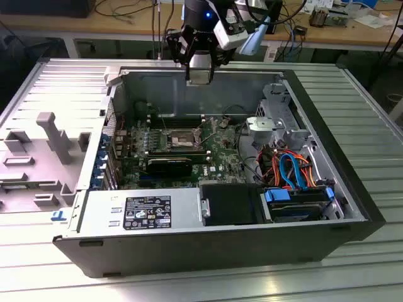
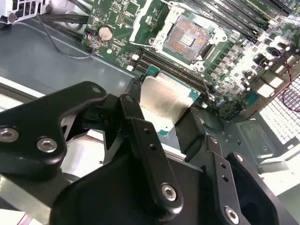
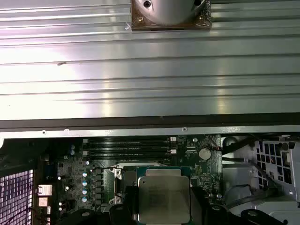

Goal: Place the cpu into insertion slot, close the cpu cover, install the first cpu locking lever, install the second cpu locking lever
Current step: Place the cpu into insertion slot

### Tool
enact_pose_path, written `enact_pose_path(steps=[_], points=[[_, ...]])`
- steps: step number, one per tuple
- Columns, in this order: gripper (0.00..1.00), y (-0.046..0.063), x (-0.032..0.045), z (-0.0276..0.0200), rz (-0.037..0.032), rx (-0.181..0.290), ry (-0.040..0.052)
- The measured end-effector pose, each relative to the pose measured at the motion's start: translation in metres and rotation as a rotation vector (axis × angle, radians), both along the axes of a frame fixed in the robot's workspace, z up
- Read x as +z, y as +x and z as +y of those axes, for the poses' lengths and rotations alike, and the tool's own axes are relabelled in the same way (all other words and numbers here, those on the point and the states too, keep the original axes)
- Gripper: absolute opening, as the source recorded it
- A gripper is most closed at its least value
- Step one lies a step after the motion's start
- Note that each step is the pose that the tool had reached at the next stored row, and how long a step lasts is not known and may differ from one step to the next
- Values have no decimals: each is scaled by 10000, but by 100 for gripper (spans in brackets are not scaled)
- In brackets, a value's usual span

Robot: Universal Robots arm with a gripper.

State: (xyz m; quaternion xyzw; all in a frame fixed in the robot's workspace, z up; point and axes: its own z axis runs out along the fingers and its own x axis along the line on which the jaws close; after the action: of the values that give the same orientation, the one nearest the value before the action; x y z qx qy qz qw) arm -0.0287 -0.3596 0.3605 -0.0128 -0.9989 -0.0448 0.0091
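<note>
Silver-grey lid up, holding cpu (image 2: 165,101) clamped by its edges between the fingers (image 2: 187,131), hovering above the board (image 2: 117,18) near the insertion slot (image 2: 190,40). Kept flat, probably to drop square into that open, empty slot

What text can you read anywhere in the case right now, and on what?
"DELL" can be read on the motherboard.
Black-and-white label on the grey box: print too small to read.
Top of the cpu: faint marks, illegible.
Motherboard: other markings too small to read.
</note>
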Motion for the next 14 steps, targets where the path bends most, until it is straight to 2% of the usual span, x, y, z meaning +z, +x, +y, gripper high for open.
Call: enact_pose_path(steps=[14], points=[[54, -8, -20, -3, 0, 1, -1]])
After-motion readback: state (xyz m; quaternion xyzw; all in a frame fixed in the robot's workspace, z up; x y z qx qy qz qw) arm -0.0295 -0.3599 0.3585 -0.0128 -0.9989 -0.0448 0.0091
